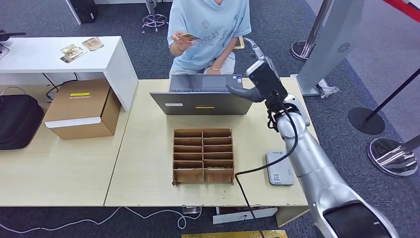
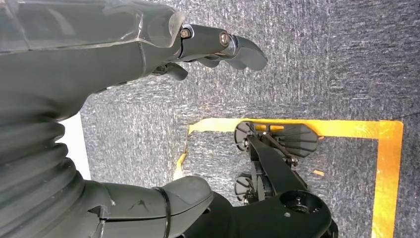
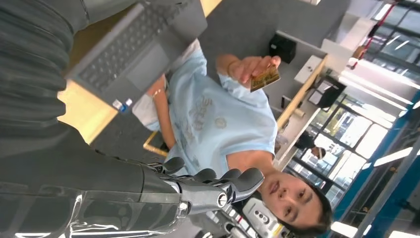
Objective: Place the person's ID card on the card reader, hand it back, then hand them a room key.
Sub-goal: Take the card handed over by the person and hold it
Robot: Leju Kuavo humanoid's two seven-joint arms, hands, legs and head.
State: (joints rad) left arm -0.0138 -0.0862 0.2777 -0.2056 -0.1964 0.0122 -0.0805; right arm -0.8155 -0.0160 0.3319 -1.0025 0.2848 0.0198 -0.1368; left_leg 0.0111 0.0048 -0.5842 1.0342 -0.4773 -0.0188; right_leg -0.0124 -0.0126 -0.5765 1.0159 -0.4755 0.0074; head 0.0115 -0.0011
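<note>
Right hand (image 1: 257, 82) empty, fingers spread, above laptop (image 1: 203, 96), ID card (image 1: 188, 36) apart in person's hand (image 1: 179, 37)

The left hand (image 2: 148, 99) hung empty, fingers (image 2: 237, 47) apart, above grey carpet (image 2: 346, 59) marked with yellow tape (image 2: 389, 168)

Table (image 1: 148, 148) pale wood; laptop (image 1: 203, 101) grey with a yellow sticker; organizer (image 1: 203, 156) brown; reader (image 1: 279, 168) light grey; box (image 1: 81, 109) brown with a white band; bag (image 1: 17, 119) black; shirt (image 1: 210, 25) light blue, faintly printed; card (image 3: 264, 78) gold-brown; carpet (image 2: 322, 64) dark grey, yellow tape (image 2: 386, 173).
</note>
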